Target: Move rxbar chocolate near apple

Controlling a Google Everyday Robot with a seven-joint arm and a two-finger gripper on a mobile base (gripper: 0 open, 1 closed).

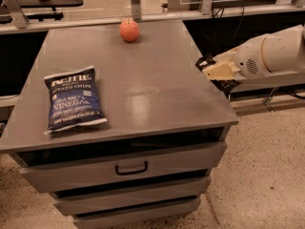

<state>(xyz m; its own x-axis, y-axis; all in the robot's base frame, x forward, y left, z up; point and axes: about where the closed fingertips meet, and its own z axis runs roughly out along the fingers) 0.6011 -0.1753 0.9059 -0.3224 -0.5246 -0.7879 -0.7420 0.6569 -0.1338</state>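
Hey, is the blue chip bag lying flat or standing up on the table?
Lying flat: the chip bag shows its whole printed face up on the table. The pincer is at the table's right edge, away from it.

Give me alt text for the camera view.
The robot's cream gripper sits at the grey table's right edge with the black rxbar chocolate wrapper; the orange-red apple sits far back, a blue chip bag front-left.

Only readable thing is the blue chip bag [74, 101] on the left of the table [157, 80] — white letters say "POTATO CHIPS" and "SEA SALT & VINEGAR", and the brand on top looks like Kettle. The gripper [209, 69], just off the table's right edge, grips the rxbar chocolate [228, 85] — its lettering can't be made out.
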